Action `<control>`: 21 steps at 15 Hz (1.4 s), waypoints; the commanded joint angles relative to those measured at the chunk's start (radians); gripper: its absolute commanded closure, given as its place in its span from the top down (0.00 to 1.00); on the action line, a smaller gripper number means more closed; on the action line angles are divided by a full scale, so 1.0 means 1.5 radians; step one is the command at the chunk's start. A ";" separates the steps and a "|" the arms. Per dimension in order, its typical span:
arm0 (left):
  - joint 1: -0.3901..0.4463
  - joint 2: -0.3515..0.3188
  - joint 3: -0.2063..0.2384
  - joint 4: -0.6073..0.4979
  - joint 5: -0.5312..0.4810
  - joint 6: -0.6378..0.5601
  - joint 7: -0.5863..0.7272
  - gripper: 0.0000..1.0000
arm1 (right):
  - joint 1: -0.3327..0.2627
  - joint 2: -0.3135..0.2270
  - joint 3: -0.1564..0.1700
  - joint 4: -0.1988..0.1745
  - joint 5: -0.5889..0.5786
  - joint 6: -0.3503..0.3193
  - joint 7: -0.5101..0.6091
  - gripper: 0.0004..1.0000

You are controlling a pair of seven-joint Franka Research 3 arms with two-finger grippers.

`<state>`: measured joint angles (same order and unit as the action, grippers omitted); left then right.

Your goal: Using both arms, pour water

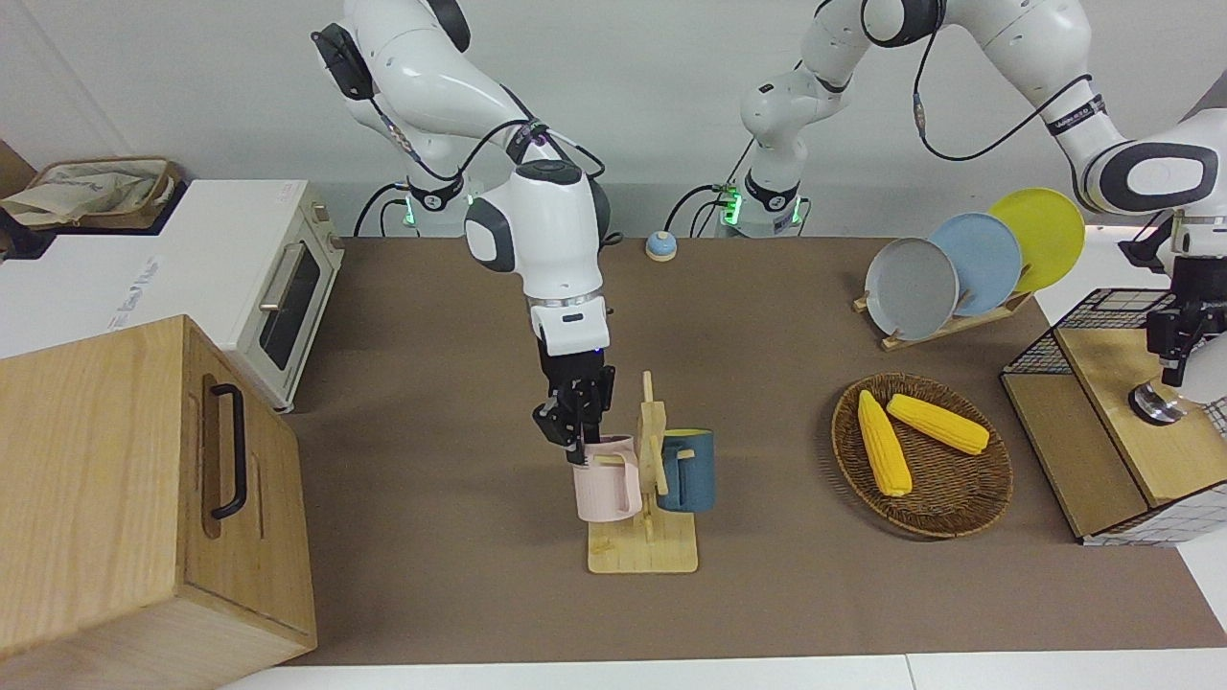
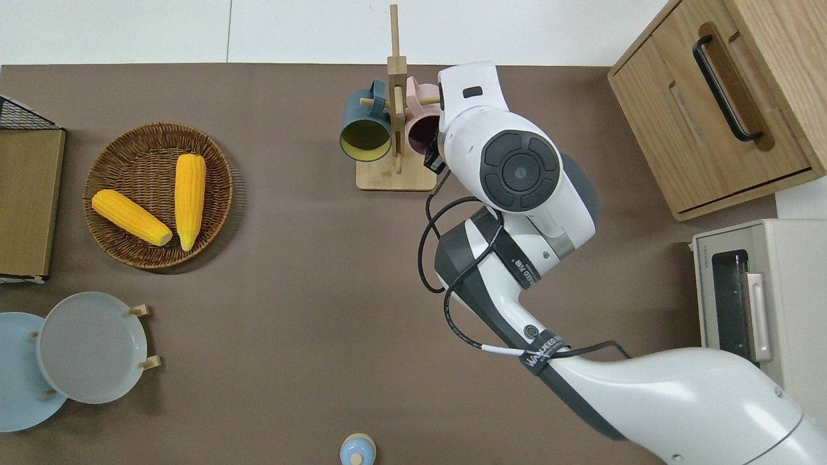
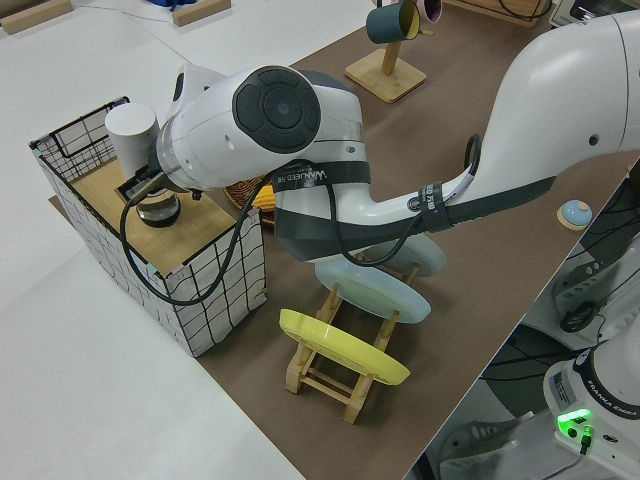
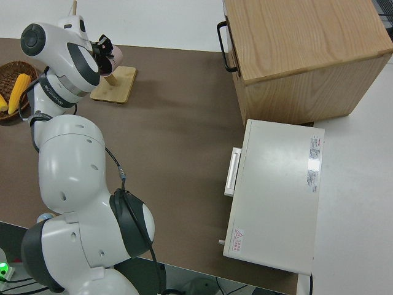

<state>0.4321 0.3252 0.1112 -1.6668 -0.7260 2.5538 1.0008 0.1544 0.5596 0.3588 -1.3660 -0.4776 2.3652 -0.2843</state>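
- My right black two-finger gripper (image 1: 576,433) hangs at the rim of the pale pink ceramic mug (image 1: 606,477), fingers pointing down, on the side toward my right arm's end of the table.
- That mug hangs on the light wooden mug rack (image 1: 647,537), which stands near the worktop's edge farthest from me, about midway along it.
- A dark blue ceramic mug with a yellow inside (image 2: 366,126) hangs on the rack's opposite side.
- One finger seems to reach the pink rim, but I cannot tell whether my right fingers are spread or clamped on it.
- From overhead, my own white wrist (image 2: 475,106) covers the gripper and part of the pink mug.
- My left black gripper (image 1: 1178,337) is over a silver round-based object (image 1: 1157,402) on the wood-topped wire crate (image 1: 1117,460) at my left arm's end; its grip is unclear.
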 commanded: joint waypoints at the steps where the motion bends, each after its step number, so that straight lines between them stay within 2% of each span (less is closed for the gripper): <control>1: -0.002 0.005 -0.002 0.006 -0.015 0.008 0.009 0.00 | 0.006 0.016 -0.007 0.015 -0.020 0.006 0.022 0.31; 3: -0.002 0.005 -0.002 0.006 -0.015 0.008 0.009 0.00 | 0.007 0.016 -0.009 0.015 -0.020 0.014 0.022 0.29; 5: -0.002 0.003 -0.002 0.006 -0.015 0.008 0.008 0.00 | 0.011 0.021 -0.021 0.015 -0.019 0.020 0.022 0.29; 19: -0.002 0.000 -0.002 0.015 -0.016 0.008 -0.009 0.00 | 0.025 0.021 -0.030 0.016 -0.013 0.029 0.074 0.23; 21: -0.002 0.000 -0.002 0.016 -0.016 0.008 -0.009 0.00 | 0.026 0.021 -0.032 0.016 -0.013 0.029 0.075 0.20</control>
<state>0.4321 0.3255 0.1109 -1.6662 -0.7267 2.5541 0.9925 0.1811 0.5744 0.3157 -1.3607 -0.4778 2.3954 -0.2040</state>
